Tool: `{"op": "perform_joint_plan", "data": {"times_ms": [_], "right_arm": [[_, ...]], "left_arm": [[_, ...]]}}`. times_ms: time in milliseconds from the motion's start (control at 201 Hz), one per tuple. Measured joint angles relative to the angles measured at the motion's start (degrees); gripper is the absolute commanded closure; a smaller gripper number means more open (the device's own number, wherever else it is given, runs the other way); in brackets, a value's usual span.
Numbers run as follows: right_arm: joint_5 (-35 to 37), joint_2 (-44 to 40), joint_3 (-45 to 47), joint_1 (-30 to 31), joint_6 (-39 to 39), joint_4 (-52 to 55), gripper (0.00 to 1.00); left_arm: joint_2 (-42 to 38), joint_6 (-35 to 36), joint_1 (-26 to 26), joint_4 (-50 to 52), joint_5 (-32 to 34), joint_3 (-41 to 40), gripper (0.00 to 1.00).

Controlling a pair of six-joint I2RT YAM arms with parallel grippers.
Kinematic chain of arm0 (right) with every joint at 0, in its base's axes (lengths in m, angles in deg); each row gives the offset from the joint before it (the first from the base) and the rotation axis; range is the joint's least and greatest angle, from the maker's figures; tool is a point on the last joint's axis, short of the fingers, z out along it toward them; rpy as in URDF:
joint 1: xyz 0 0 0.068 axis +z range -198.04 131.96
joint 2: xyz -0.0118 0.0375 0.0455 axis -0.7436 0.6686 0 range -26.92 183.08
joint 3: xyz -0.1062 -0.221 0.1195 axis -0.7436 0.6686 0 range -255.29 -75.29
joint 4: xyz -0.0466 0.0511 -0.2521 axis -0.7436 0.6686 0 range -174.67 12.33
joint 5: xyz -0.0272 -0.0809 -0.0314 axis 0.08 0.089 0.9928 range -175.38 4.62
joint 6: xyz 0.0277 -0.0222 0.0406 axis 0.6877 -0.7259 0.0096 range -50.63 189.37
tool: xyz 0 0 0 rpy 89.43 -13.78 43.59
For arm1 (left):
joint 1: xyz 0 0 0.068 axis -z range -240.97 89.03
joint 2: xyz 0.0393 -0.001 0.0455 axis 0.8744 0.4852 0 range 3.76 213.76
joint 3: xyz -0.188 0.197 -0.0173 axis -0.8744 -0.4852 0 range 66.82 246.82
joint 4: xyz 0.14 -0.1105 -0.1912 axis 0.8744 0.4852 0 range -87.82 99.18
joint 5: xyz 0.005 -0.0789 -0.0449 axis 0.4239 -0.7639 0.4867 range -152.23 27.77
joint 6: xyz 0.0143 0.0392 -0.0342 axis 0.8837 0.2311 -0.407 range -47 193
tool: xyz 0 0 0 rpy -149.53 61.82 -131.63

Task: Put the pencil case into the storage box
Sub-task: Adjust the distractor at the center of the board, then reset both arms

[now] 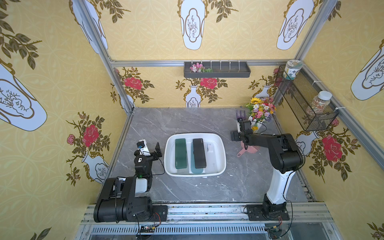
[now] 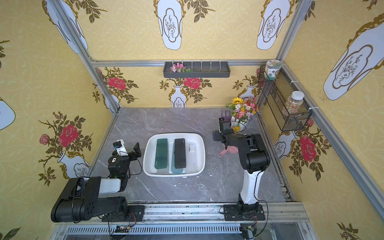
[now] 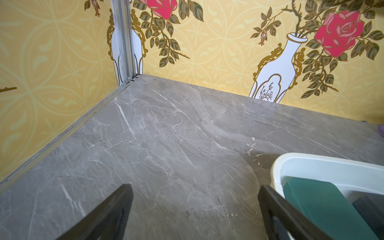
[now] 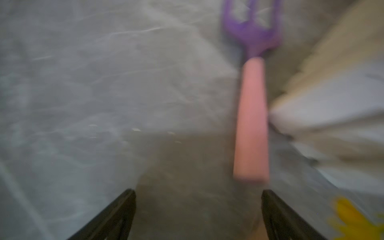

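While the green pencil case (image 1: 180, 153) and black pencil case (image 1: 199, 153) are lying lengthwise front-to-back inside the storage box (image 1: 166, 160), the left tool (image 3: 195, 186) is hanging wide and empty beside its rim, nearer than the right tool (image 4: 198, 190), also spread empty.

Top views overhead; wrist views low; left shares storage box (image 3: 315, 165).
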Motion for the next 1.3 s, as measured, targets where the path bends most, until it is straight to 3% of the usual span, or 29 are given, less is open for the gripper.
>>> {"op": "perform_joint_plan", "data": {"times_ms": [80, 179, 513, 772, 917, 1016, 1166, 1295], "right_arm": [[-7.34, 0.20, -1.14, 0.61, -3.04, 3.48, 0.17], [-11.26, 0.24, -1.38, 0.61, -6.88, 5.27, 0.05], [-12.76, 0.04, -1.20, 0.63, -8.68, 6.05, 0.00], [-17.31, -0.74, -0.44, -2.03, -8.57, 5.99, 0.03], [-18.64, -9.92, 9.92, -3.52, -6.84, 4.96, 0.03], [-15.43, -19.10, 20.90, -3.74, -4.66, 1.05, 0.03], [-7.82, -31.39, 35.87, -3.76, -1.53, -13.18, 0.03], [-0.76, -33.66, 45.83, -4.76, 1.53, -26.69, 0.03]], "left_arm": [[0.04, 0.00, 0.00, -0.31, 0.00, -0.02, 0.00], [0.07, 0.00, 0.00, -0.37, 0.02, -0.02, 0.00], [0.07, 0.00, 0.00, -0.39, 0.02, -0.02, 0.00], [0.07, 0.02, 0.00, -0.39, 0.02, -0.02, 0.00], [0.07, 0.02, 0.00, -0.39, 0.02, -0.02, 0.00], [0.07, 0.04, 0.00, -0.39, 0.02, -0.02, 0.00], [0.07, 0.07, 0.00, -0.39, 0.02, -0.02, 0.00], [0.07, 0.07, 0.00, -0.39, 0.02, -0.02, 0.00]]}}
